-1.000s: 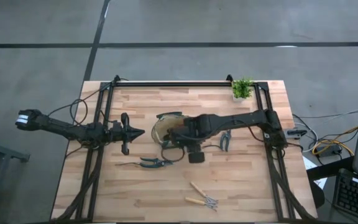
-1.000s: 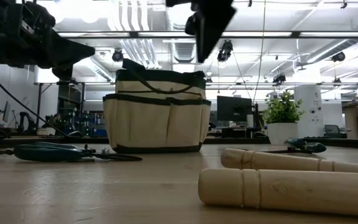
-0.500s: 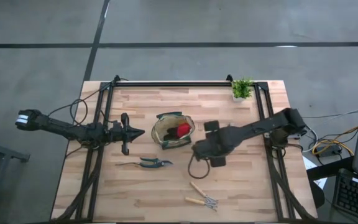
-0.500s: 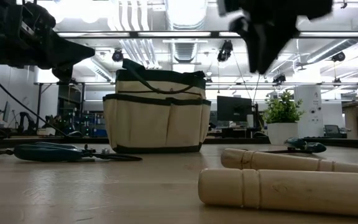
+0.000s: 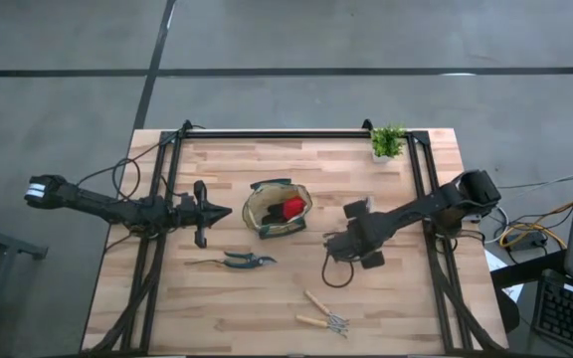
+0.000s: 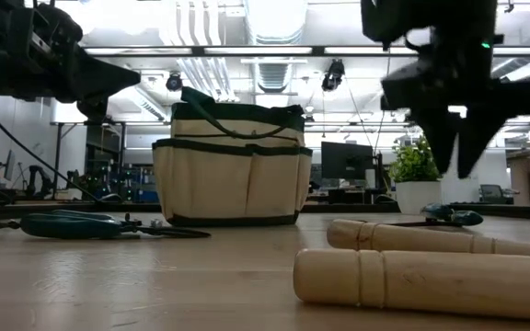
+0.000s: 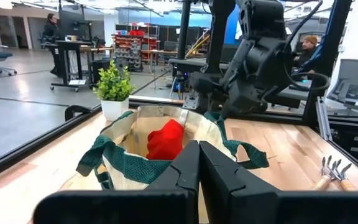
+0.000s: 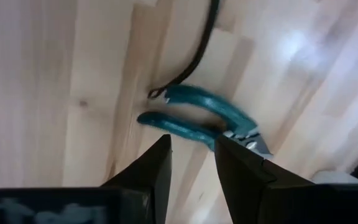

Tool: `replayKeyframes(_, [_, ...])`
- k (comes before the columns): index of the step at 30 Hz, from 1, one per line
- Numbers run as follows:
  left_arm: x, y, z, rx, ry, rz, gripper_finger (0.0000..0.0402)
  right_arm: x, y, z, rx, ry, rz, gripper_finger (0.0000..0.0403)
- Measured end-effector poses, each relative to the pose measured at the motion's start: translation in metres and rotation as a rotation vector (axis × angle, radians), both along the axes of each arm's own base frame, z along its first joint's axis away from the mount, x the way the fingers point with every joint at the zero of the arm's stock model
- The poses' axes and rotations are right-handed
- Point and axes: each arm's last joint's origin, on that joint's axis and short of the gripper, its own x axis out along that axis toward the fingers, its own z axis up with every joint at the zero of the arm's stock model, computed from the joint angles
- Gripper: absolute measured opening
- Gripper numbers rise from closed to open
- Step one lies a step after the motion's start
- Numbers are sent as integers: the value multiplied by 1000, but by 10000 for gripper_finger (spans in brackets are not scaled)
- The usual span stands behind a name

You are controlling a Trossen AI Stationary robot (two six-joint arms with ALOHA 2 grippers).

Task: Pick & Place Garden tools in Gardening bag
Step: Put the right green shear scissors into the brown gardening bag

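The tan gardening bag [image 5: 278, 210] with green trim stands upright at the table's middle, a red item [image 5: 291, 207] inside it. My left gripper [image 5: 224, 211] hovers shut just left of the bag, pointing level at it. My right gripper [image 8: 194, 165] is open and points steeply down above a teal-handled pruning shear [image 8: 197, 121] that lies flat on the table right of the bag. In the low view its fingertips [image 6: 444, 161] stand clear above that shear [image 6: 449, 217]. A second shear [image 5: 239, 262] lies near the bag's front. Two wooden-handled rakes [image 5: 321, 313] lie near the front edge.
A small potted plant [image 5: 388, 142] stands at the far right corner. A black cable loop [image 5: 336, 273] sticks out in the air from my right arm's wrist. Black frame rails [image 5: 157, 229] run along both table sides.
My right gripper has left the spot over the bag, gone toward the table's right edge and down, and tipped steeper. It now hangs over the shear right of the bag. The bag's opening and the red item inside show again.
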Motion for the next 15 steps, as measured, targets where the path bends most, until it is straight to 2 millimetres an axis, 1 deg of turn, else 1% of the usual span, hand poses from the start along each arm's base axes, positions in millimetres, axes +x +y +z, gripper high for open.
replayKeyframes(7, [0,0,0,0,1,0,12,-12,-3,-19,-8,77,78,102])
replayKeyframes(15, [0,0,0,0,2,0,12,-20,-5,-38,16,138,297,102])
